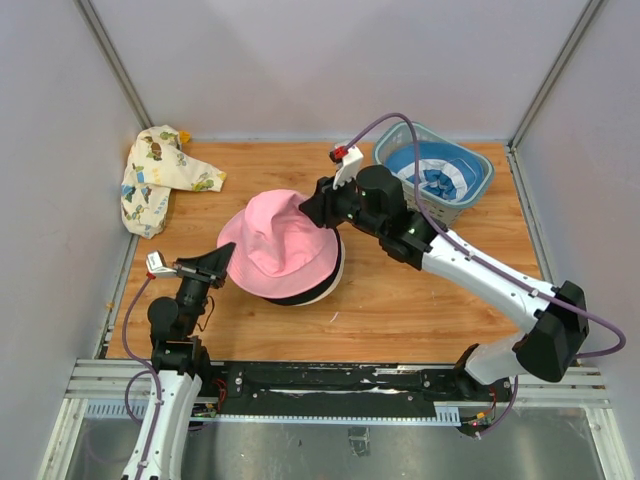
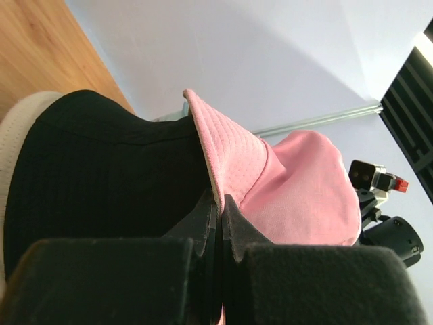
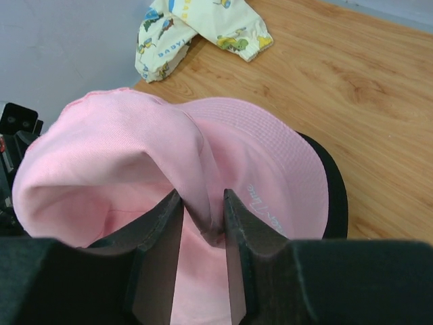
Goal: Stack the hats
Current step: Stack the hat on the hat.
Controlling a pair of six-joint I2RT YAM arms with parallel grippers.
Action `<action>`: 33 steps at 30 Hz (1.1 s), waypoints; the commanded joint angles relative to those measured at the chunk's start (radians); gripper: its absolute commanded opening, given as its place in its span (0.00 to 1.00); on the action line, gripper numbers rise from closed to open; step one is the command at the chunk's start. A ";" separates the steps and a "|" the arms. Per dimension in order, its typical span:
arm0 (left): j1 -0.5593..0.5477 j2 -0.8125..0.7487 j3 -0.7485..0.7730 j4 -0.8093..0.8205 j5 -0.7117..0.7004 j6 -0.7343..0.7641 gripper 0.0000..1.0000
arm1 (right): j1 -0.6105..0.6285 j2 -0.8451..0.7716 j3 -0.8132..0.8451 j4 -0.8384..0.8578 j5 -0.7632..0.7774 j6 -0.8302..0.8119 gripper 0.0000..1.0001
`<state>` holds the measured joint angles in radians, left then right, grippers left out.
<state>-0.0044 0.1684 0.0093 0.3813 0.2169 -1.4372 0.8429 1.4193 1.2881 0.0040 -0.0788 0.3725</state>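
Mid-table, the pink hat [image 1: 280,240] sits crown-up over a black hat [image 2: 101,176] and a cream hat [image 1: 325,293], strung between your two arms. Your left gripper [image 2: 220,203] is pressed together on the pink brim's near-left edge. Your right gripper [image 3: 201,200], at the far-right side, has its jaws parted around a loose fold of the crown and apparently is not biting. The let-go turns on that line: brim left, crown right, stack directly beneath. The slatted basket [image 1: 462,208] just behind your right gripper holds a blue-and-white hat [image 1: 430,170], likely next and nearer your right arm. Printed cream fabric [image 1: 160,180] lies in the far-left corner.
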 commanded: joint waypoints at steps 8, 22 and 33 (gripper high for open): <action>-0.005 0.045 -0.067 -0.033 -0.024 0.092 0.01 | -0.033 -0.137 -0.173 0.128 0.019 0.085 0.59; -0.005 0.087 -0.073 -0.005 0.003 0.141 0.00 | -0.154 -0.388 -0.619 0.409 0.012 0.385 0.71; -0.005 0.138 -0.068 0.028 0.027 0.168 0.01 | -0.217 -0.280 -0.786 0.764 -0.134 0.613 0.71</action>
<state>-0.0082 0.2859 0.0090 0.3759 0.2359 -1.3045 0.6495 1.1038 0.5327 0.5518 -0.1402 0.8688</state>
